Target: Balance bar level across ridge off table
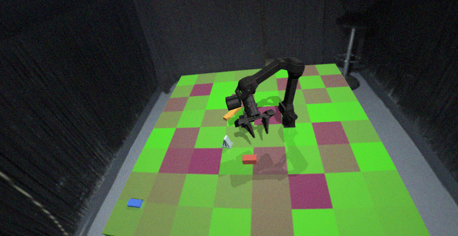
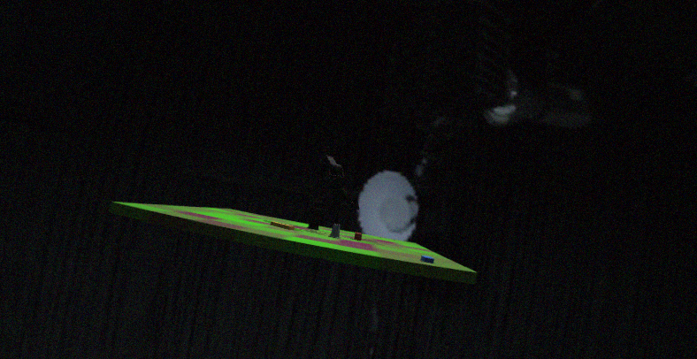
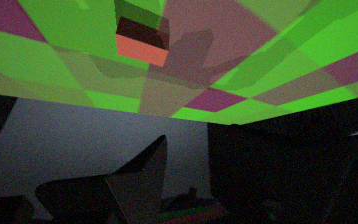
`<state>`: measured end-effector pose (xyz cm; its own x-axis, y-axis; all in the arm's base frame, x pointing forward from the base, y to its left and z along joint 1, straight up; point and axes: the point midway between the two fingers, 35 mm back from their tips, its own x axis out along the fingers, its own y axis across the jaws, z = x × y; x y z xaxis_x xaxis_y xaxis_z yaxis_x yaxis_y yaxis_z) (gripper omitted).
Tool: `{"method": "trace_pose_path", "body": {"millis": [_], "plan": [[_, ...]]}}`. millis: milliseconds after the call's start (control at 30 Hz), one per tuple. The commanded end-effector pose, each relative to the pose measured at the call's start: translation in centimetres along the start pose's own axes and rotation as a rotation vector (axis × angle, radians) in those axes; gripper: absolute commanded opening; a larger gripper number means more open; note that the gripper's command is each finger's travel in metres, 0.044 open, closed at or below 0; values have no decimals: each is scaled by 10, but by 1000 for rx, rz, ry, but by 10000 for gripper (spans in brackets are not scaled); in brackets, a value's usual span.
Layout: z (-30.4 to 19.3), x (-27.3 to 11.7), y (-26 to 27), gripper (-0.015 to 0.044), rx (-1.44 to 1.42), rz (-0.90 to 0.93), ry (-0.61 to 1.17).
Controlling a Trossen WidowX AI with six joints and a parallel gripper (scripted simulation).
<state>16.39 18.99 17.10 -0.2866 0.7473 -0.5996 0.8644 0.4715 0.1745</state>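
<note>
"Can we see all of the orange bar (image 1: 231, 114) (image 2: 282, 225)?"
"No, from the top the arm (image 1: 290, 88) hides its far end."
"And our exterior view?"
"The arm melts into darkness there; we can't trace its outline."
"Our wrist view?"
"Its lower edge crops the finger (image 3: 142, 182)."

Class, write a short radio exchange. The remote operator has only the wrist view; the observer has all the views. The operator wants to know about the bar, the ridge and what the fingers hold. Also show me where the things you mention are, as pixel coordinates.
Operator: My wrist view shows the red block (image 1: 249, 159) (image 2: 357, 236) (image 3: 142, 50) but no bar. Where is it?
Observer: The orange bar (image 1: 231, 114) (image 2: 281, 225) lies on the table (image 1: 204, 221) (image 2: 243, 241) (image 3: 230, 55), off the ridge (image 1: 226, 142) (image 2: 334, 231).
Operator: I see just one of the fingers (image 1: 267, 127) clearly. Is anything between them?
Observer: No, the top view shows them apart with nothing between.
</note>
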Motion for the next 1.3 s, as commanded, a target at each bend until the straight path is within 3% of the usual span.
{"method": "trace_pose_path", "body": {"millis": [0,667,1267], "plan": [[11,-7,7,315,-95,9,-48],[70,-49,38,315,-585,-32,-297],[125,-97,52,315,-988,-211,-480]]}}
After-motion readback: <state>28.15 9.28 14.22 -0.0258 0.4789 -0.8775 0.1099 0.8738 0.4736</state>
